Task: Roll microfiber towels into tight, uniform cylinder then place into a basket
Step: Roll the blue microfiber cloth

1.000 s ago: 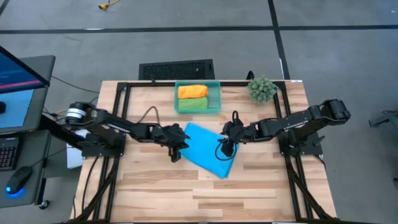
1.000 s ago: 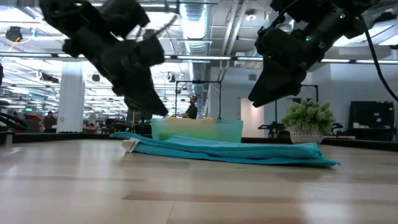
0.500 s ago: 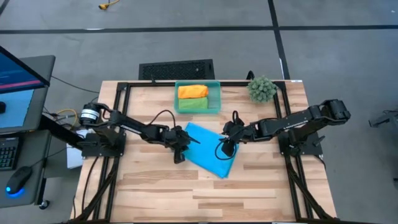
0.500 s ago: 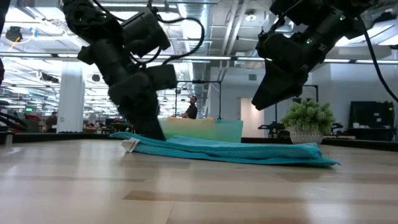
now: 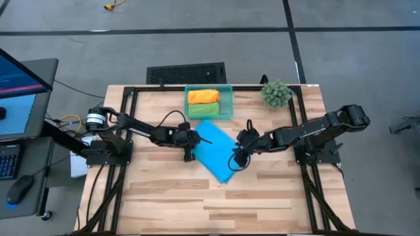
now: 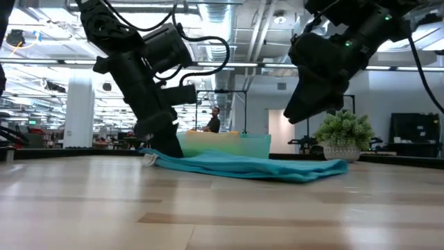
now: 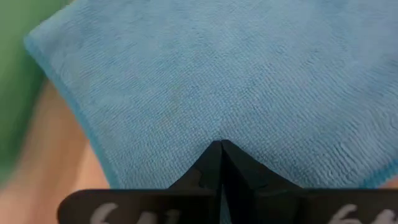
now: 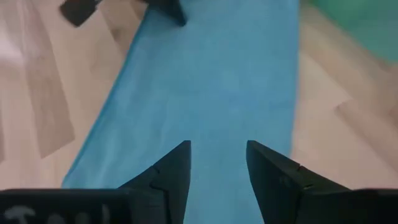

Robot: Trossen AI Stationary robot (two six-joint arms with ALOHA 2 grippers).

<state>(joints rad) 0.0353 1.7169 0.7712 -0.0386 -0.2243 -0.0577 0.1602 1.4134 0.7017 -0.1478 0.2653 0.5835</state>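
At the centre of the high view we press our closed left end effector (image 5: 189, 145) on the flat sky-blue microfibre towel (image 5: 215, 149) to drag it across the wooden desk (image 5: 275, 196), our spread right end effector (image 5: 237, 159) hovering, ready to roll.

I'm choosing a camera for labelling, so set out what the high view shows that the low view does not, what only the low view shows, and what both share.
Only the high view shows the orange towel and green towel lying rolled in the basket, and the sky blue towel as a slanted strip between both grippers.

Only the low view shows the right gripper hanging above the cloth without touching it, and a person far behind.

Both show the left gripper shut at the blue towel's end, the basket, and the plant ball.
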